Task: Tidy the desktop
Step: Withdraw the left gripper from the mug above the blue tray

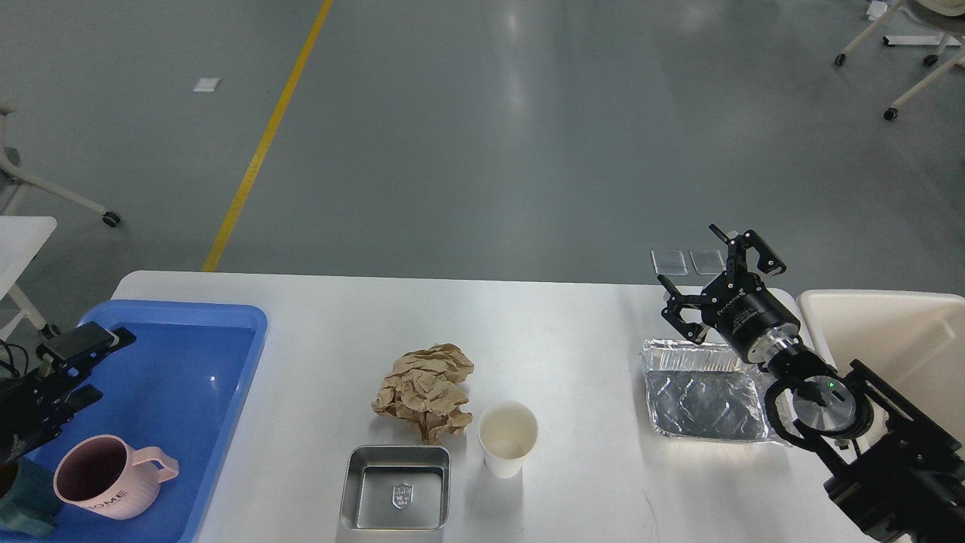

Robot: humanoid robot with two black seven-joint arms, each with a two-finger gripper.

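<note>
The white desktop (543, 317) holds a crumpled brown paper ball (424, 390), a white paper cup (507, 437), a square steel tray (395, 488) and a foil tray (705, 392). My right gripper (716, 279) is open and empty above the foil tray's far edge. My left gripper (79, 366) is open and empty over the left side of the blue tray (196, 362), above a pink mug (109, 477).
A beige bin (897, 332) stands at the right end of the desktop. A dark teal object (19, 501) sits beside the mug at the tray's corner. Chair legs on casters stand on the grey floor beyond.
</note>
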